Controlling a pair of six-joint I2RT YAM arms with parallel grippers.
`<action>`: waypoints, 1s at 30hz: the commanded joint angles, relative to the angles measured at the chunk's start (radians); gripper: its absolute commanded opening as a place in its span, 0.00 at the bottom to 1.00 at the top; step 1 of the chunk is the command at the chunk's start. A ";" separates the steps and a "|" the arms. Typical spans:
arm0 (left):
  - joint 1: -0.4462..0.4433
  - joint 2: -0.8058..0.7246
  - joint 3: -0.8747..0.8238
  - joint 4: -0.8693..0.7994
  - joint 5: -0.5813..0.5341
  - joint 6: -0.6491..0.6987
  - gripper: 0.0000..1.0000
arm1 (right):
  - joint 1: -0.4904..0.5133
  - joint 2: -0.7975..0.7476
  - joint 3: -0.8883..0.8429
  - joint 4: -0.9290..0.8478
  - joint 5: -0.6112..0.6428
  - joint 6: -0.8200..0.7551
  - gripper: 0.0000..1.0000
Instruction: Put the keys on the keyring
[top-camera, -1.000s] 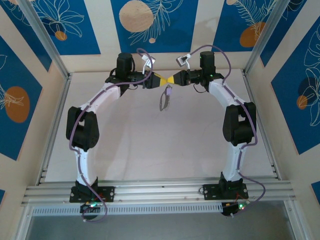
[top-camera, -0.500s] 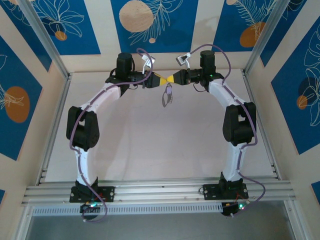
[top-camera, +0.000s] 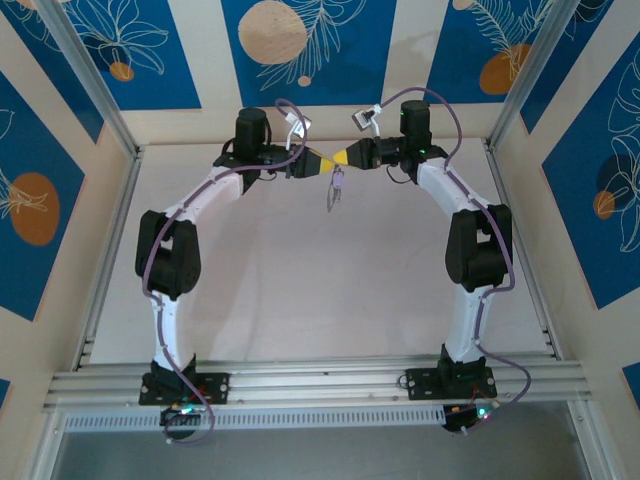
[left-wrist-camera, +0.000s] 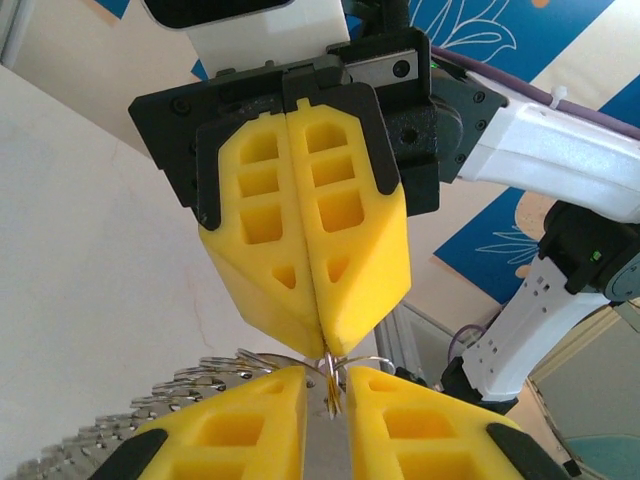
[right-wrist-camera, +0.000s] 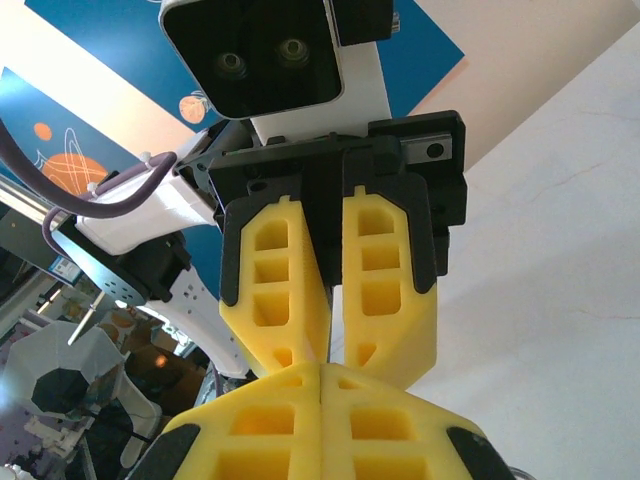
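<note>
- Tips of the left gripper (top-camera: 322, 166) and the right gripper (top-camera: 343, 158) meet nose to nose in the upper middle of the top view, above the pale table (top-camera: 300, 300).
- The right gripper's yellow fingers are pressed tight together. In the left wrist view the thin wire of the keyring (left-wrist-camera: 330, 385) comes out right at their tip, so they are pinching it.
- The left gripper's fingers stand a little apart, with that wire in the narrow gap. I cannot tell if they squeeze it.
- In the top view the keyring hangs just under the two tips. It is so small and thin that its shape is hard to see.
- The key (top-camera: 338, 181) is a tiny lilac spot near the top of the hanging ring. Its blade is too small to make out.
- The keyring's silver chain (left-wrist-camera: 150, 425) sits at the lower left of the left wrist view, blurry and cut off by the bottom edge.
- In the right wrist view the yellow fingers cover the spot where the tips meet.
</note>
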 joint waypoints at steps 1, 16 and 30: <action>-0.007 0.008 0.015 0.057 0.022 -0.019 0.18 | 0.001 0.006 -0.013 0.005 -0.009 0.010 0.00; -0.036 0.011 0.009 0.091 0.023 -0.037 0.04 | 0.008 0.000 -0.014 0.000 -0.004 0.010 0.00; -0.058 -0.045 -0.083 0.241 -0.048 -0.076 0.00 | 0.005 -0.013 -0.020 0.019 0.031 0.037 0.01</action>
